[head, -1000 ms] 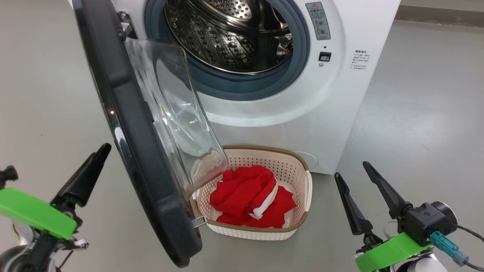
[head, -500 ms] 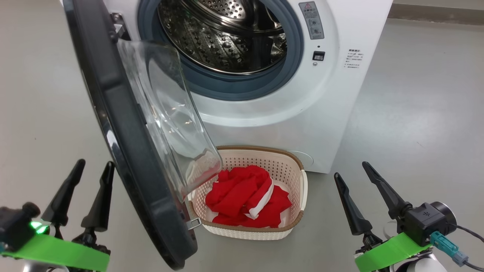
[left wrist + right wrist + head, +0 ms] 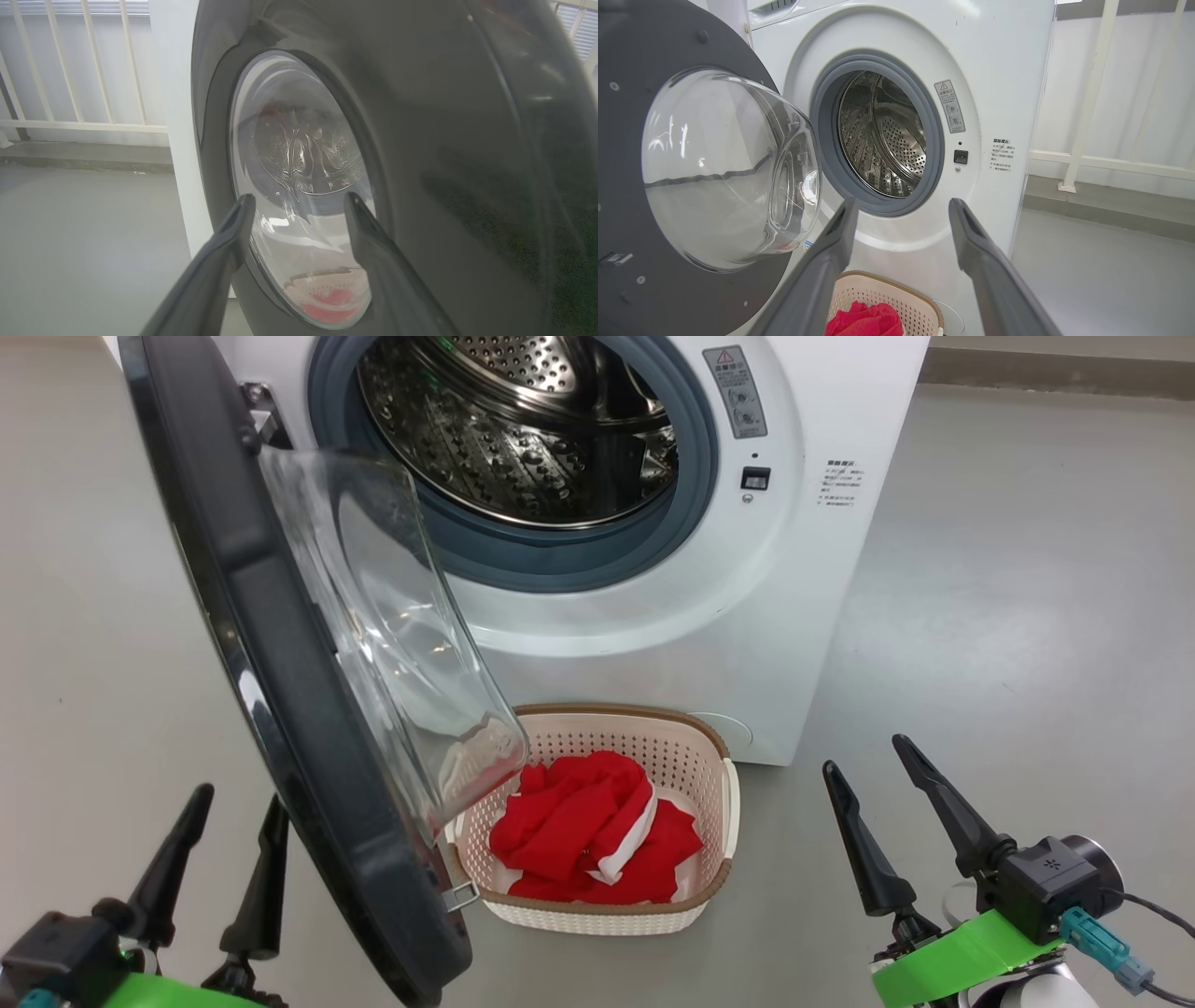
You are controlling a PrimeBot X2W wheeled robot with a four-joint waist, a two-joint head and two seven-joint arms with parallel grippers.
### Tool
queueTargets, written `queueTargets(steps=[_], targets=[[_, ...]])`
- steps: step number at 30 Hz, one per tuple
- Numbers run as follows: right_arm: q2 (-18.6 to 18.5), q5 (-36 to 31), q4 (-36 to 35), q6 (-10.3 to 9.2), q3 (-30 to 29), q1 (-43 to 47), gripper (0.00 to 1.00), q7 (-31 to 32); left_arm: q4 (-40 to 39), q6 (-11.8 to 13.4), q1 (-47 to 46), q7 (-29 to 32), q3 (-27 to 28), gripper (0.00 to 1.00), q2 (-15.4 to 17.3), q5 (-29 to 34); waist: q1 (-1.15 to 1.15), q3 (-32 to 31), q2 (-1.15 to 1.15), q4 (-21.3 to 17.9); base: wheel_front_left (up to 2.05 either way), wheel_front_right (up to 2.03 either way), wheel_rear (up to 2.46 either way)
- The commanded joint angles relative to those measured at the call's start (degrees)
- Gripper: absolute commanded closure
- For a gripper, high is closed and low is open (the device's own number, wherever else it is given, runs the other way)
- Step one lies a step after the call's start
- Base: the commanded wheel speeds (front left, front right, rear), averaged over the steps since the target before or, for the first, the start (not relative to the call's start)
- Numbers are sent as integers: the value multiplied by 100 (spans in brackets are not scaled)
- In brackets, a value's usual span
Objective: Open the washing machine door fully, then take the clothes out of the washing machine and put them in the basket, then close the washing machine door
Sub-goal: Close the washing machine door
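The white washing machine stands with its drum showing bare steel. Its door hangs swung out to the left, the glass bowl reaching over the basket. Red clothes with white trim lie in that basket on the floor in front of the machine. My left gripper is open, low at the door's outer side; in the left wrist view its fingers frame the door. My right gripper is open and empty, right of the basket, facing the machine.
Grey floor spreads on both sides of the machine. A white railing runs behind the machine at the right and another stretch at the left. The basket sits close against the machine's lower front.
The head camera has shifted, sliding the whole scene left. My left gripper has turned from side-on to both fingers pointing up, low beside the door. The right gripper keeps its place.
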Motion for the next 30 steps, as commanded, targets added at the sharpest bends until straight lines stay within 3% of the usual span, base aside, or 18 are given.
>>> queueTargets(steps=[1, 19, 30], targets=[[-15, 28, -143, 20, 90, -35, 0, -37, -127, 25, -58, -64, 274, 0, 107, 131, 0, -25, 0, -17, 0, 0, 0], [16, -6, -177, 20, 15, 37, 0, -37, -245, -66, 297, -69, 666, 0, -499, 520, 0, -77, 0, -10, 0, 0, 0], [-7, 7, -165, 20, 44, 9, 0, -37, -221, -102, 333, -70, 699, 0, -652, 604, 0, -53, 0, -20, 0, 0, 0]])
